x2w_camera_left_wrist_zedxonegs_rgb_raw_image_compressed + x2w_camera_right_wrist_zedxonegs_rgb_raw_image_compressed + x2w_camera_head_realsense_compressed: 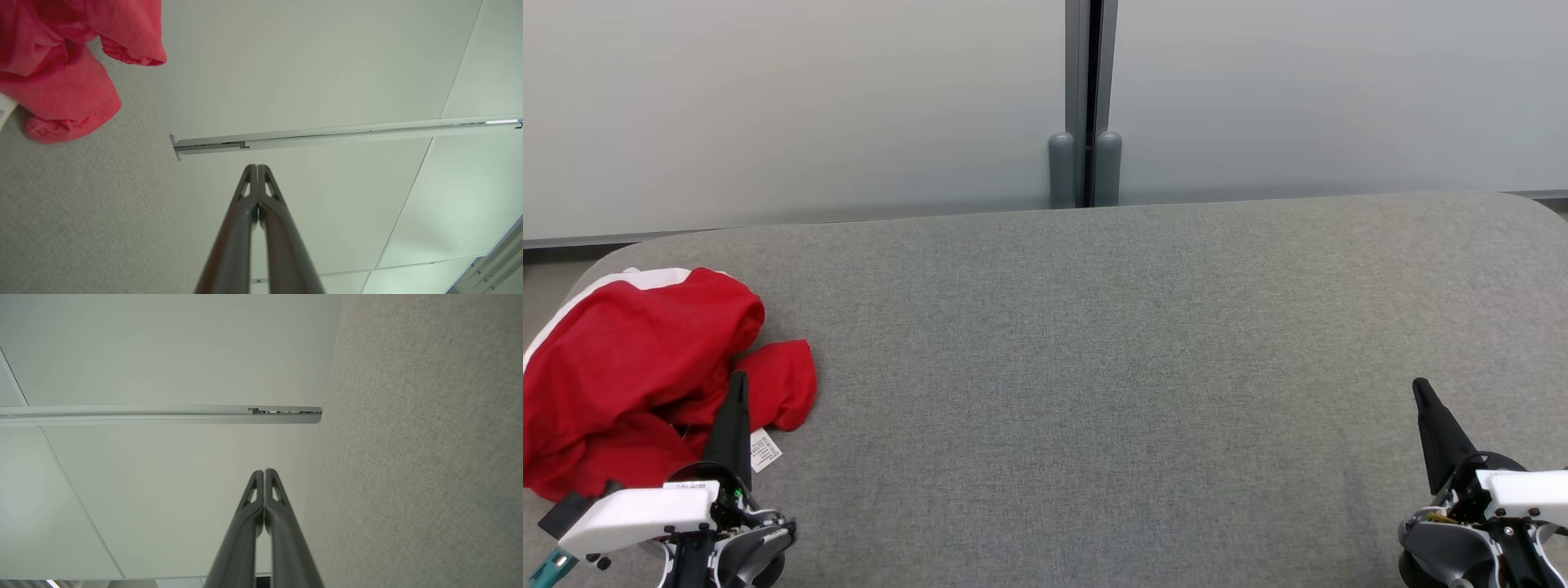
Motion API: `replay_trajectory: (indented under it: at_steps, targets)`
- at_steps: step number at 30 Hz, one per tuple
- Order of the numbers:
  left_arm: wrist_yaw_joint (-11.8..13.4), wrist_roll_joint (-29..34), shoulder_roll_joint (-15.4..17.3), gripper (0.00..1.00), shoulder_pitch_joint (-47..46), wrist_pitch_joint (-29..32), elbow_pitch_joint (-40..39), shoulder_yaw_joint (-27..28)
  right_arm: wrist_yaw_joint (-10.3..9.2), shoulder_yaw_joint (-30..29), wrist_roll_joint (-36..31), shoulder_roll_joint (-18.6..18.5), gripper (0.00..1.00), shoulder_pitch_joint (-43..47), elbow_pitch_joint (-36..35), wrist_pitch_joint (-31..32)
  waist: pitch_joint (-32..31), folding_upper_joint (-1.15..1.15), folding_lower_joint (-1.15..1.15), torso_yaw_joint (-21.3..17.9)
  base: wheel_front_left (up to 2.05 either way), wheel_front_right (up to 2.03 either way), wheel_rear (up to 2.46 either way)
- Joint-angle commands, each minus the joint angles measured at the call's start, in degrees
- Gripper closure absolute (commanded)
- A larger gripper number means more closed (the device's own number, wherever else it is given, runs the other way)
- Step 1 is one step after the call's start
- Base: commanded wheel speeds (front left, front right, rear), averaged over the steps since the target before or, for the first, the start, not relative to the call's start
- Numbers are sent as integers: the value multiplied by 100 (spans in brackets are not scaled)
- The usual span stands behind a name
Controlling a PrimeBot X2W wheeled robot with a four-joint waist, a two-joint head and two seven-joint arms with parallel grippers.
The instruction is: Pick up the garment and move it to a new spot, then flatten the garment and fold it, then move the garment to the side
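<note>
The garment (629,367), a crumpled red piece with a white band (621,286) along its far edge, lies in a heap at the left edge of the grey cloth surface (1094,367). The head view's left edge cuts off its left side, so its full shape and kind are hard to make out. A small white label (765,449) sticks out at its near right, its print too small to read. The left gripper (737,380) rises just in front of the heap's right part, and its dark fingers cover a strip of the red cloth there. In the left wrist view the garment (61,61) sits in the upper left corner, cut off by two edges, while the left gripper (257,167) points past it with its fingers pressed together on nothing, probably just beside the cloth and not touching it. The right gripper (1419,385) stands well apart at the surface's near right, and its own wrist view shows it (264,471) likewise clenched and empty. Behind the surface stands a pale wall (849,106) with a grey post (1085,163).
</note>
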Motion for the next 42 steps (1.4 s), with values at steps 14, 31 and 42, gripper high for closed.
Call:
replay_trajectory:
  at_steps: [14,31,42]
  targets:
    - [-19,-7,15,100,-78,3,-15,13,2,-5,14,-25,100,-28,-12,13,0,0,0,0,0,0,0]
    - [-19,-7,15,100,-78,3,-15,13,2,-5,14,-25,100,-28,-12,13,0,0,0,0,0,0,0]
    - [-19,-7,15,100,-78,3,-15,13,2,-5,14,-26,100,-28,-12,13,0,0,0,0,0,0,0]
